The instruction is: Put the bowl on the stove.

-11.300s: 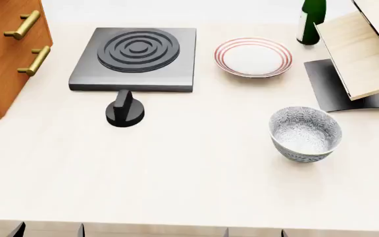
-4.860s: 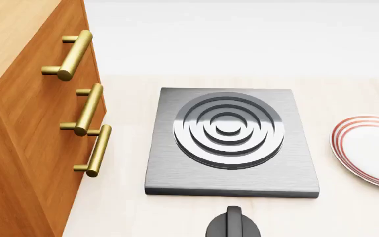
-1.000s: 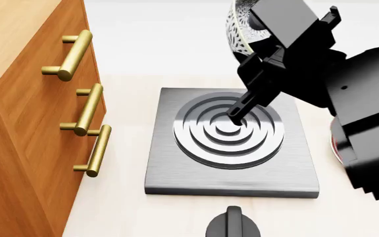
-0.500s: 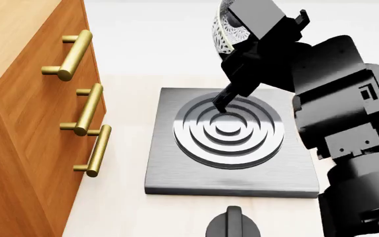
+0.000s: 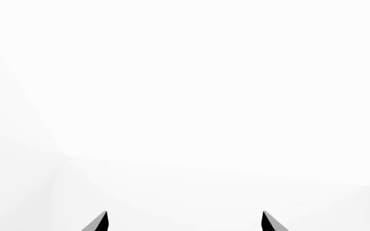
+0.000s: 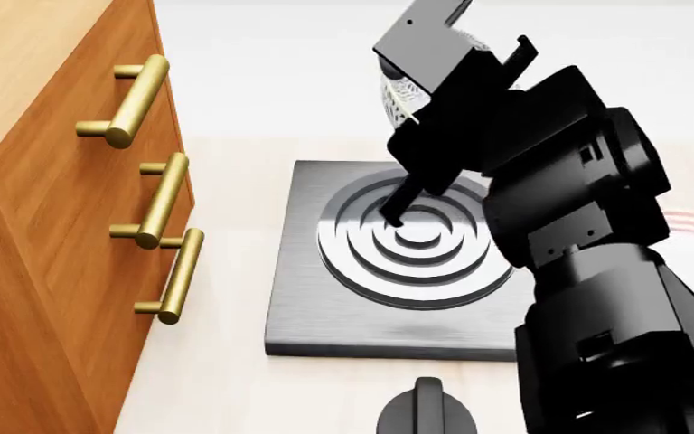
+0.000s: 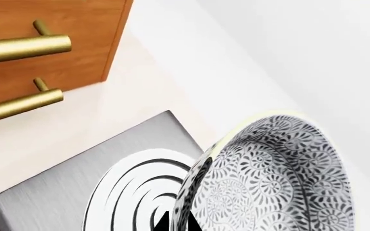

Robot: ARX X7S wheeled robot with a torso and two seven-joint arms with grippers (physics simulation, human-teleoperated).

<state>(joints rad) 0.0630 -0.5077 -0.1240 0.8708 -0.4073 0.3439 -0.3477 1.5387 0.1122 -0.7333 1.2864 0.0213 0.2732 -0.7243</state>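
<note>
I see my right gripper (image 7: 177, 222) clamped on the rim of the bowl (image 7: 269, 183), tipped on edge above the stove (image 6: 419, 262) at frame centre, its mouth sideways; my left gripper's (image 5: 183, 222) jaws gape empty.

We see the deep round white bowl (image 7: 271, 180) w/ fine grey floral speckle, pinched at its rim by black fingertips (image 7: 179, 222). Just beyond them: dark grey metallic square stove slab (image 6: 414, 271), silvery concentric rings. Orange-brown wooden cabinet (image 6: 46, 226) w/ brass bar handles (image 6: 130, 101). Cream countertop (image 6: 220, 371).
</note>
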